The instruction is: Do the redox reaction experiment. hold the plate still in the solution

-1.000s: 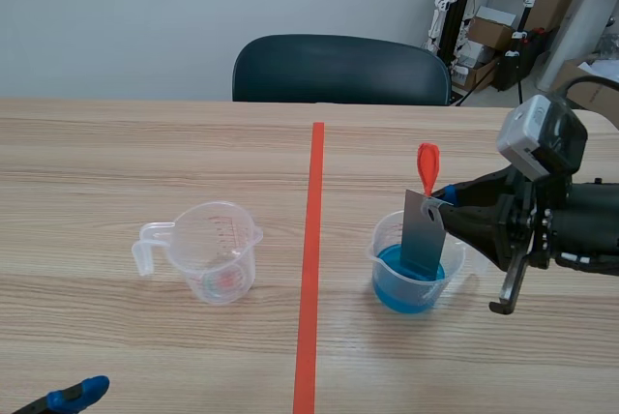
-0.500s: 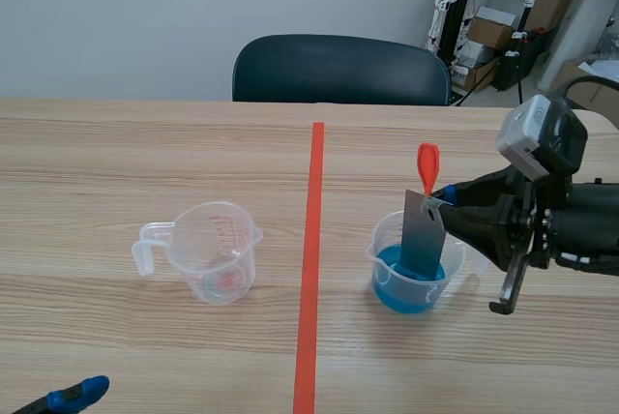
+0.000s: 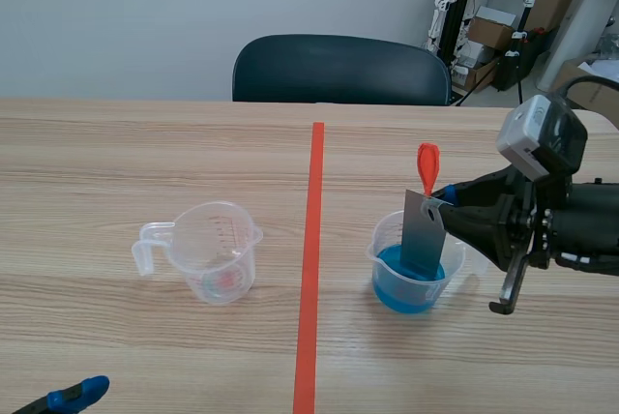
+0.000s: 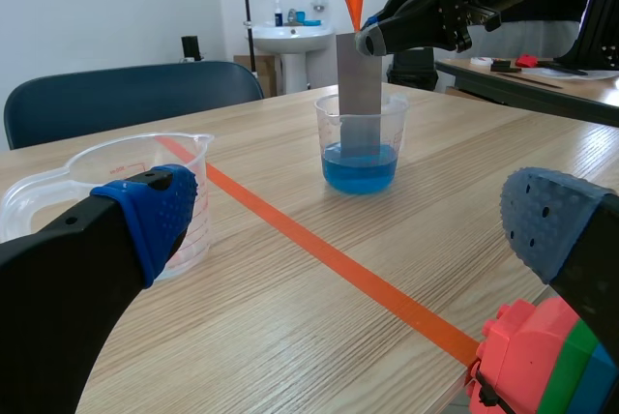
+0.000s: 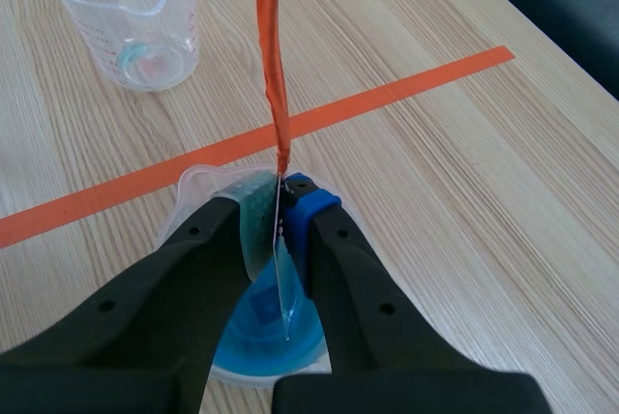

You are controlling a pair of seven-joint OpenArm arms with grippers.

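Plate [image 3: 423, 236] in cup [image 3: 379, 259], right of jug [image 3: 218, 257].

Wide gap between measuring cup [image 3: 215, 257] and beaker [image 3: 391, 281]

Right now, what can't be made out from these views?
- Lower end of plate: in the right wrist view, hidden by the right gripper and the solution; depth unclear.
- The left gripper: in the scene view, cut off by the bottom edge; only one pad shows.
- The coloured block: in the left wrist view, cut off by the edge and a finger.
- Markings on jug: too small everywhere.
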